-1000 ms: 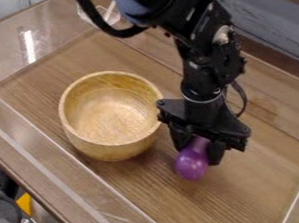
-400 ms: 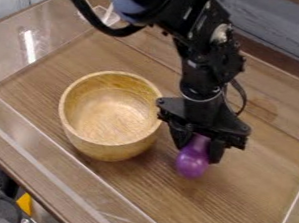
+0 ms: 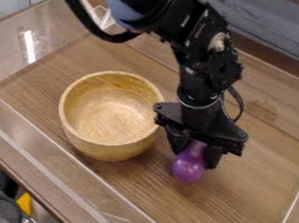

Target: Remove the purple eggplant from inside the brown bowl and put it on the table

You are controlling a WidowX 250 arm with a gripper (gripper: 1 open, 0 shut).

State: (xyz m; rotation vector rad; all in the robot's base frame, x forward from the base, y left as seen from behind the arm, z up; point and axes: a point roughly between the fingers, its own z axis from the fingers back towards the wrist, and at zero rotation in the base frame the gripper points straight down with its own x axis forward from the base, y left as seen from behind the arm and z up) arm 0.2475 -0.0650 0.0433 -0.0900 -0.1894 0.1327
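Note:
The purple eggplant [image 3: 188,168] stands nearly upright just right of the brown bowl [image 3: 109,113], its lower end at or just above the table [image 3: 257,195]. My gripper [image 3: 197,151] comes straight down from the black arm and is shut on the eggplant's upper end, which the fingers hide. The bowl sits upright with nothing inside it.
Low clear acrylic walls [image 3: 50,189] border the wooden tabletop on the front, left and right. The black arm [image 3: 187,37] reaches in from the upper left over the bowl's far side. Bare wood lies to the right and in front of the eggplant.
The arm and the held eggplant have shifted slightly left and down toward the tabletop. The bowl has not moved.

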